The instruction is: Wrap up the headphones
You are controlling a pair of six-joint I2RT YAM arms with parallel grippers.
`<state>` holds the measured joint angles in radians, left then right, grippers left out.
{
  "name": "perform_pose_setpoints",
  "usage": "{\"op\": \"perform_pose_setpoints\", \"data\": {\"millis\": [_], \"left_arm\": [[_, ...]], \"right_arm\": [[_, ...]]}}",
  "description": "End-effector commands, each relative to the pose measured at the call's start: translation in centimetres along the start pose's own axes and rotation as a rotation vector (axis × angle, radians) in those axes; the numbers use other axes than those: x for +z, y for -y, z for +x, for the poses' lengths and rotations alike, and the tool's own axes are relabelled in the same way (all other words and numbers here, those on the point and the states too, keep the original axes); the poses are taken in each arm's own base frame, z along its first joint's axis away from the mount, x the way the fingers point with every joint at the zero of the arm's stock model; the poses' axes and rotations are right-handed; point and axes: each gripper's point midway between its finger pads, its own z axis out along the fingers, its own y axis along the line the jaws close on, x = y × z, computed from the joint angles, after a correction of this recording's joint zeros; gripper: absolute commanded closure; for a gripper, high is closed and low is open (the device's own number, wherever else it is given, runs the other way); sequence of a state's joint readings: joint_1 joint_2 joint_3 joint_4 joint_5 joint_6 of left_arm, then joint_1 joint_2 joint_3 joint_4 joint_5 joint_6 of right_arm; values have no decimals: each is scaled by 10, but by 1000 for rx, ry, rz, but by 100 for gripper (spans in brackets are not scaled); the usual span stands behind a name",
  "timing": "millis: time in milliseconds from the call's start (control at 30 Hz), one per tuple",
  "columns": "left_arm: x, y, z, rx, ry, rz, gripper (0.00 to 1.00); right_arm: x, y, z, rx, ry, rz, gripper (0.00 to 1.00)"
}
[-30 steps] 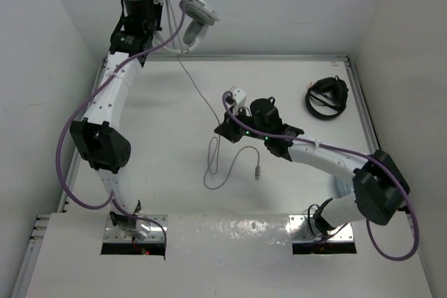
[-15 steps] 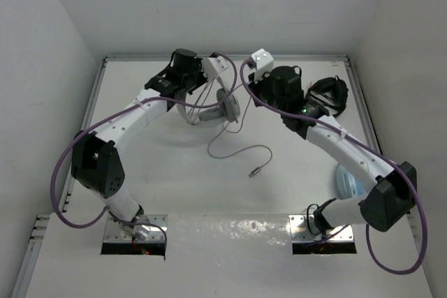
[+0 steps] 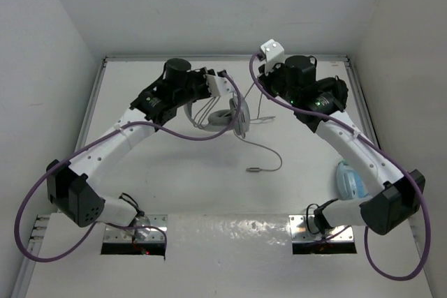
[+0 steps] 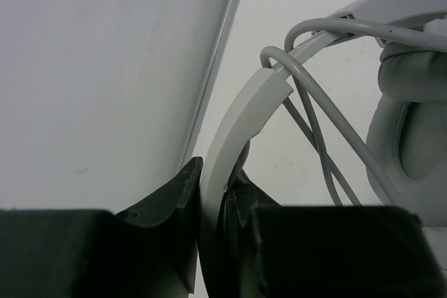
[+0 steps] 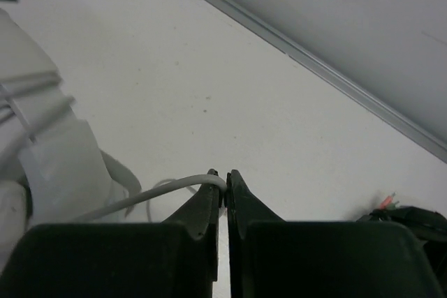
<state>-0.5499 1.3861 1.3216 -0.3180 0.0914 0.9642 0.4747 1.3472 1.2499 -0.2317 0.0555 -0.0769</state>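
The white headphones (image 3: 235, 116) hang just above the middle of the table, earcups down and to the right. My left gripper (image 3: 207, 100) is shut on their curved headband (image 4: 241, 120), which runs up from between the jaws (image 4: 213, 172). A padded earcup (image 4: 412, 137) and loops of grey cable (image 4: 316, 113) lie beside the band. My right gripper (image 5: 224, 176) is shut on the thin cable (image 5: 157, 197) just right of the headphones, near the back of the table (image 3: 261, 97). The free cable end with its plug (image 3: 253, 169) lies on the table.
Black headphones (image 3: 336, 94) sit at the back right, partly behind my right arm, and show at the corner of the right wrist view (image 5: 412, 218). Light blue headphones (image 3: 348, 181) lie under the right arm's forearm. Walls and a raised rail (image 3: 140, 58) bound the table.
The left arm brought the headphones down from high at the back wall to mid-table. The right arm carried the cable from the table's middle toward the back right, and the plug end turned to point left.
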Motion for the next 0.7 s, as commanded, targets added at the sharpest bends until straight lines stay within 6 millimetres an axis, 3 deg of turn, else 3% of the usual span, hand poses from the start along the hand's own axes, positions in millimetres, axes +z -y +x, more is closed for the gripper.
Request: {"op": "perform_pose_setpoints", "data": {"millis": [0,167,233,433,533,667], "left_arm": [[-15,42,-23,50,88,172,100],[-15,55,-34,-32,110,227,100],[-18,53,-42,-64,123,244,100],[-13,48,-42,-112,90,236,100],[-16,39,-55,-166,115,224,100],[-22,27,-74,-287,138,219,100]], "right_arm": [[-27,39,-80,0,247,116,100],[-20,38,-98,12,294,100,100],[-13,36,-103,11,296,83,100],[-11,32,-134,23,381,38,100],[4,38,-119,16,333,60,100],[37,40,-82,122,244,-14,96]]}}
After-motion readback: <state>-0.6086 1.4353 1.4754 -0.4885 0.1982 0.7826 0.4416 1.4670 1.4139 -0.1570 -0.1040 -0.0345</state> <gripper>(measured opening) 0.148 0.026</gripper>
